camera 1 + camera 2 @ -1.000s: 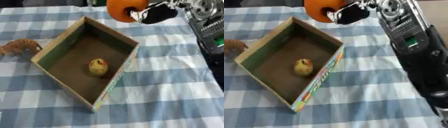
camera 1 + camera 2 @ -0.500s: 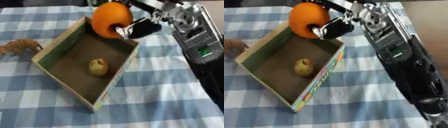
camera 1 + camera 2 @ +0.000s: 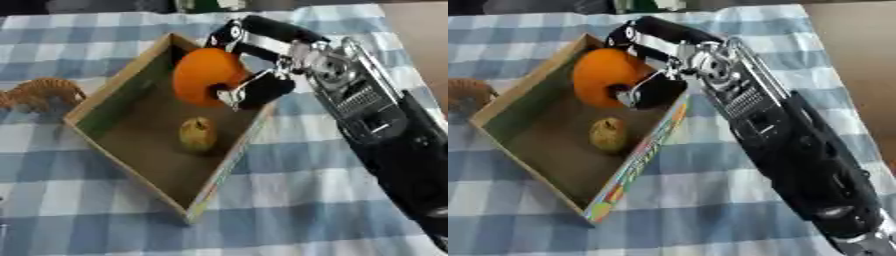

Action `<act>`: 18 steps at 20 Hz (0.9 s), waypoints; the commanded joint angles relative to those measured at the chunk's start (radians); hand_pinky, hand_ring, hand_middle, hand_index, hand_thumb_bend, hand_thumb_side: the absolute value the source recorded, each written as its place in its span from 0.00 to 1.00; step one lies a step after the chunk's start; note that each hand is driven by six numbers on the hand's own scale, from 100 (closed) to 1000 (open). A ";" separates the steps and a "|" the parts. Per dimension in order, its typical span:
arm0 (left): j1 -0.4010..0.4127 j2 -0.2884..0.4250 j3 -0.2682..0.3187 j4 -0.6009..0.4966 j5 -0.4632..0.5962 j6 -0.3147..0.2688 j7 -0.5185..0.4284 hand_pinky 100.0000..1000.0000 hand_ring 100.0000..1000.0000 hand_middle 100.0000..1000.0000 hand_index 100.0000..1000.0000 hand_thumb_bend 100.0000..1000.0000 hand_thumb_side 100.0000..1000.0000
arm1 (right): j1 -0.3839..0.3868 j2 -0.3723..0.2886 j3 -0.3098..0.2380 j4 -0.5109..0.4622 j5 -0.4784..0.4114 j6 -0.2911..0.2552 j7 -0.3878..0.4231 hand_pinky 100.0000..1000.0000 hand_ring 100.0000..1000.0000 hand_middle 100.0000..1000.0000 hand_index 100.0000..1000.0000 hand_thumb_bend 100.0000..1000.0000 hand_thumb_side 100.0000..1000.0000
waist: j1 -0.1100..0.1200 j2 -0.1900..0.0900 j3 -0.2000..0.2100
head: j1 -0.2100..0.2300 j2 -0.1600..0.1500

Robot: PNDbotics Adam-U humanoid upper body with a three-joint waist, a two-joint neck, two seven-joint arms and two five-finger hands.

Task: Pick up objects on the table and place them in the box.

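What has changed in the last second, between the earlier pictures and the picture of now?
The right robot hand, still shut on the round orange fruit, has carried it from beyond the far corner of the open cardboard box to over the box's inside. It has not let go. The small yellowish fruit in the box and the brown toy animal on the blue checked cloth stayed in place.

We see a homely dining-style setup: a bench (image 3: 297,200) under a blue-and-white checked cloth (image 3: 105,30), though the room itself stays hidden.

Brown toy animal (image 3: 467,95) cut by left edge.
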 commanded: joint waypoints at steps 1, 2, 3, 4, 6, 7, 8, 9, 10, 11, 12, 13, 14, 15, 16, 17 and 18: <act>-0.011 0.008 -0.001 -0.017 0.003 -0.002 -0.005 0.42 0.57 0.53 0.73 0.00 0.88 | -0.014 0.011 0.012 0.032 0.032 -0.021 0.024 0.67 0.82 0.47 0.72 0.00 0.00 | -0.001 -0.021 0.003 | -0.003 -0.010; -0.011 0.008 -0.001 -0.017 0.003 -0.001 -0.005 0.42 0.57 0.53 0.73 0.00 0.88 | -0.013 0.014 0.015 0.040 0.036 -0.028 0.029 0.68 0.83 0.49 0.74 0.00 0.00 | -0.001 -0.020 0.004 | -0.003 -0.011; -0.010 0.008 -0.001 -0.017 0.003 -0.001 -0.005 0.42 0.57 0.53 0.73 0.00 0.88 | -0.012 0.017 0.017 0.047 0.039 -0.036 0.035 0.68 0.84 0.52 0.77 0.00 0.00 | -0.001 -0.020 0.004 | -0.004 -0.011; -0.010 0.008 -0.001 -0.017 0.003 -0.001 -0.005 0.42 0.57 0.53 0.73 0.00 0.88 | -0.012 0.019 0.019 0.052 0.041 -0.042 0.040 0.69 0.85 0.54 0.79 0.00 0.00 | -0.001 -0.020 0.005 | -0.004 -0.011; -0.010 0.007 -0.001 -0.017 0.004 -0.001 -0.006 0.42 0.57 0.53 0.73 0.00 0.88 | -0.013 0.021 0.020 0.058 0.044 -0.054 0.050 0.70 0.87 0.58 0.82 0.06 0.10 | -0.001 -0.019 0.004 | -0.005 -0.012; -0.010 0.007 -0.001 -0.017 0.004 -0.001 -0.006 0.42 0.57 0.53 0.73 0.00 0.88 | -0.014 0.023 0.019 0.058 0.045 -0.059 0.053 0.71 0.88 0.61 0.84 0.11 0.14 | -0.002 -0.019 0.004 | -0.005 -0.013; -0.010 0.006 -0.002 -0.017 0.004 -0.001 -0.007 0.42 0.57 0.53 0.73 0.00 0.88 | -0.015 0.025 0.017 0.057 0.045 -0.063 0.055 0.71 0.89 0.62 0.85 0.14 0.16 | -0.002 -0.018 0.003 | -0.005 -0.013; -0.010 0.006 -0.002 -0.017 0.004 -0.001 -0.007 0.42 0.57 0.53 0.73 0.00 0.88 | -0.015 0.026 0.015 0.055 0.045 -0.067 0.058 0.73 0.91 0.67 0.87 0.26 0.24 | -0.002 -0.018 0.003 | -0.005 -0.014; -0.010 0.006 -0.001 -0.017 0.003 -0.001 -0.007 0.42 0.57 0.53 0.73 0.00 0.88 | -0.015 0.027 0.012 0.052 0.045 -0.072 0.061 0.74 0.92 0.68 0.89 0.35 0.29 | -0.001 -0.018 0.003 | -0.005 -0.014; -0.010 0.006 -0.001 -0.017 0.003 -0.001 -0.007 0.42 0.57 0.53 0.73 0.00 0.88 | -0.014 0.027 0.009 0.048 0.044 -0.076 0.066 0.75 0.94 0.70 0.90 0.48 0.33 | -0.001 -0.018 0.003 | -0.005 -0.014; -0.009 0.006 -0.001 -0.017 0.004 0.000 -0.007 0.42 0.57 0.53 0.73 0.00 0.88 | -0.014 0.026 0.006 0.044 0.042 -0.079 0.070 0.76 0.95 0.72 0.91 0.54 0.35 | -0.001 -0.018 0.003 | -0.005 -0.013; -0.009 0.006 -0.001 -0.017 0.004 0.000 -0.006 0.42 0.57 0.53 0.73 0.00 0.88 | -0.014 0.026 0.002 0.038 0.039 -0.083 0.073 0.76 0.95 0.73 0.92 0.59 0.36 | -0.001 -0.018 0.002 | -0.005 -0.013; -0.009 0.006 -0.001 -0.017 0.004 0.000 -0.006 0.42 0.57 0.53 0.73 0.00 0.88 | -0.014 0.025 -0.003 0.031 0.036 -0.085 0.075 0.77 0.96 0.74 0.93 0.63 0.38 | -0.001 -0.018 0.002 | -0.004 -0.013; -0.009 0.006 -0.001 -0.017 0.004 0.000 -0.006 0.42 0.57 0.53 0.73 0.00 0.88 | -0.014 0.024 -0.010 0.021 0.032 -0.086 0.074 0.77 0.96 0.74 0.93 0.64 0.39 | 0.000 -0.018 0.001 | -0.004 -0.012; -0.009 0.006 0.000 -0.017 0.003 0.000 -0.006 0.42 0.57 0.53 0.73 0.00 0.88 | -0.014 0.022 -0.018 0.010 0.028 -0.086 0.071 0.77 0.97 0.74 0.93 0.65 0.41 | 0.000 -0.019 0.000 | -0.003 -0.012; -0.008 0.007 0.000 -0.017 0.003 0.000 -0.006 0.42 0.57 0.53 0.73 0.00 0.88 | -0.015 0.020 -0.029 -0.002 0.024 -0.085 0.063 0.77 0.97 0.74 0.93 0.66 0.43 | 0.000 -0.020 -0.001 | -0.002 -0.012; -0.008 0.007 0.001 -0.017 0.003 0.000 -0.005 0.42 0.57 0.53 0.73 0.00 0.88 | -0.014 0.017 -0.039 -0.016 0.019 -0.082 0.054 0.77 0.97 0.74 0.93 0.66 0.44 | 0.000 -0.020 -0.002 | -0.002 -0.012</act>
